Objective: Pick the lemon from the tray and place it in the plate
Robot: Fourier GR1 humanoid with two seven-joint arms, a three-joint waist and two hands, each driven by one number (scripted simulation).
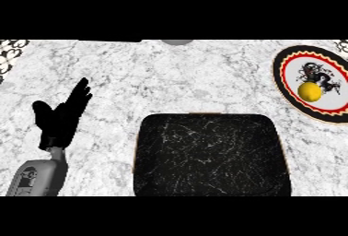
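The yellow lemon (310, 91) lies on the round plate (289, 62), which has a black and red rim and a dark dragon figure on white, at the right edge of the counter. The black marbled tray (211, 154) sits in the lower middle and holds nothing that shows. My left hand (62, 117) stands at the left, fingers straight and pointing up, well clear of the tray and holding nothing. My right hand does not show in the head view.
The counter top is white and grey marble. A grey round object (176, 41) peeks in at the top edge. Patterned black and white items sit at the top left corner (10, 50) and top right corner (342, 44).
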